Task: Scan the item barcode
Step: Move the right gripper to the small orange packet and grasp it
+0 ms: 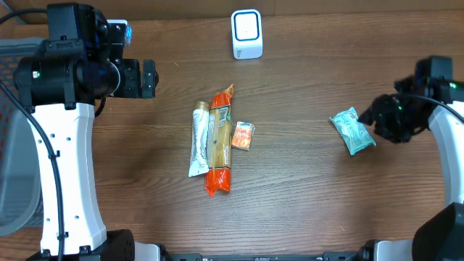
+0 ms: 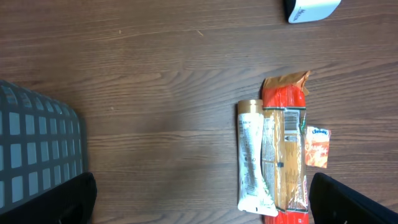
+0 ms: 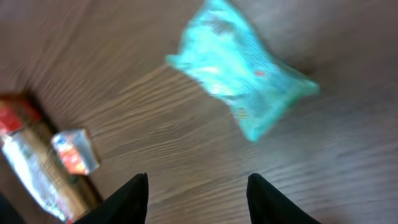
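Grey mesh basket at far left, teal pouch on table

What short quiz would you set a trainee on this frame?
1. True or false: the teal packet lies on the table, not inside the right gripper.
2. What lies between the white tube and the small orange sachet? A) a bottle B) the long orange packet C) a can
3. How many items lie together mid-table?
Key: 1 true; 2 B; 3 three.
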